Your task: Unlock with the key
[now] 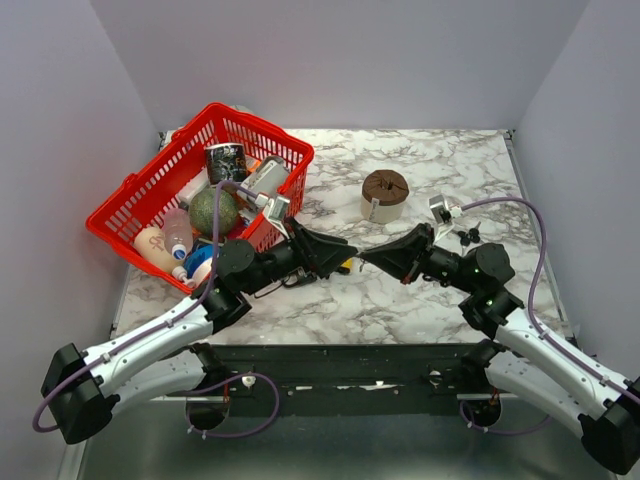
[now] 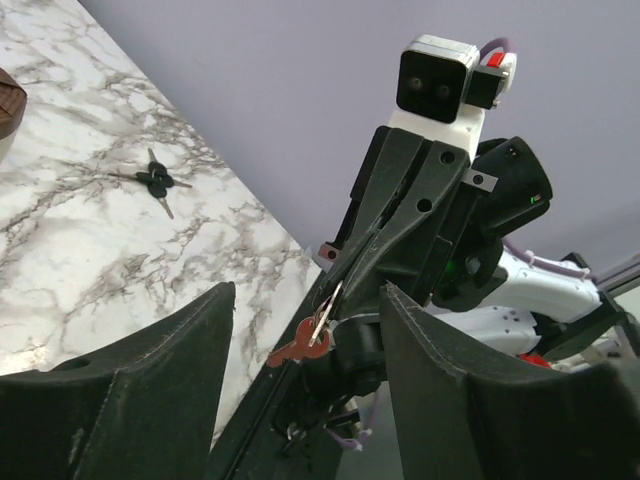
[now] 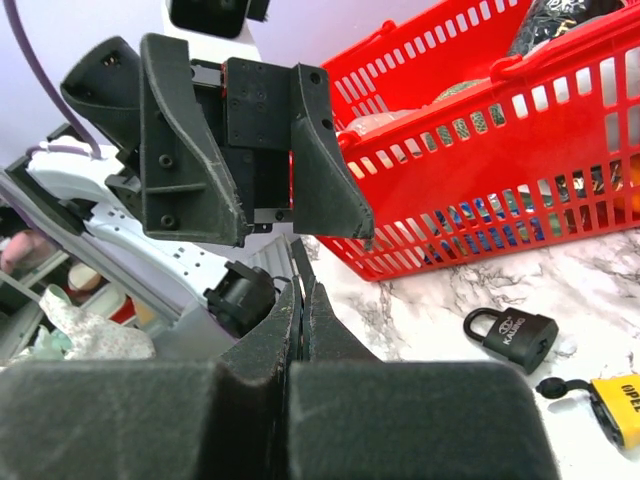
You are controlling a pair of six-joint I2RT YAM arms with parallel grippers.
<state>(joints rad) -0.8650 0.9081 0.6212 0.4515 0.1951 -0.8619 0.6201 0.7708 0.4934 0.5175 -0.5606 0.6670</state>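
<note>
The key has its blade partly hidden in the right gripper; the yellow padlock runs off-frame

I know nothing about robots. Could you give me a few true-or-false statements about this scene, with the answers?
1. The left gripper is open and holds nothing. True.
2. Both padlocks sit inside the red basket. False: the black padlock and the yellow padlock lie on the table outside it.
3. The right gripper is wide open. False: it is shut on a small reddish-headed key.
4. Some black-headed keys lie loose on the table. True.
</note>
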